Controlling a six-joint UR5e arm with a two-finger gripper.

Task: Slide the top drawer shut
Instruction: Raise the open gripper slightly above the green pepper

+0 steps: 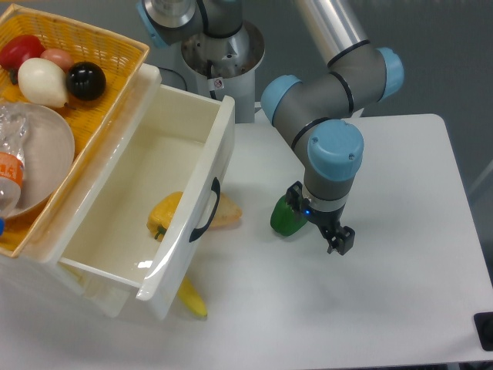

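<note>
The top drawer [123, 204] is a deep glossy cream-white box, pulled far open toward the right. Its front panel [202, 202] carries a black curved bar handle [208, 210]. A yellow pepper [163, 215] lies inside it against the front. My gripper [340, 238] hangs over the table to the right of the drawer front, well apart from the handle. Its dark fingers are wide open and hold nothing. A green pepper [286, 219] sits on the table just left of the gripper. The lower drawer front is hidden under the open drawer.
A yellow wicker basket [115, 85] on the cabinet top holds a white bowl [46, 154], a plastic bottle and several round fruits. A pale orange wedge [227, 213] and a yellow banana tip [192, 301] lie on the table by the drawer front. The robot base [222, 58] stands behind.
</note>
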